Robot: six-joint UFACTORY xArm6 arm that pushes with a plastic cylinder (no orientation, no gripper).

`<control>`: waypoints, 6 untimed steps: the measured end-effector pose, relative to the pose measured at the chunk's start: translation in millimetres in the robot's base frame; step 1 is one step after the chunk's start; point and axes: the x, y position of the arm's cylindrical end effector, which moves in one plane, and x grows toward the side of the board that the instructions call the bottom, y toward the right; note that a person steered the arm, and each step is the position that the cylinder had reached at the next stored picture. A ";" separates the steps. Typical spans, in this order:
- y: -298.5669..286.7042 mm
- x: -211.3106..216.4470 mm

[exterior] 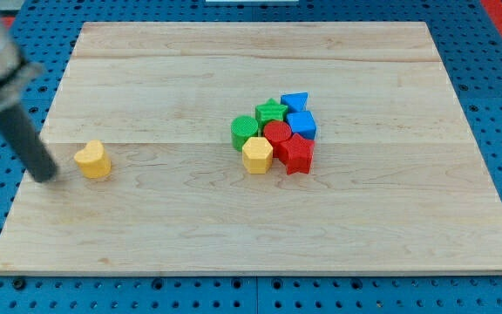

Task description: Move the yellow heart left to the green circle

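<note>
The yellow heart (92, 160) lies on the wooden board at the view's left. The green circle (244, 132) sits near the middle, at the left edge of a tight cluster of blocks. My tip (47, 175) rests on the board just left of the yellow heart, a small gap between them. The dark rod rises from it toward the view's top left. The heart is far to the left of the green circle.
The cluster holds a yellow hexagon (257, 155), a red circle (277, 133), a red star (297, 153), a green star (270, 112), a blue cube (301, 125) and a blue block (295, 101). The board's left edge (26, 174) is close to my tip.
</note>
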 end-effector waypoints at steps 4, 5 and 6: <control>174.5 -2.4; 232.2 -2.4; 221.8 27.1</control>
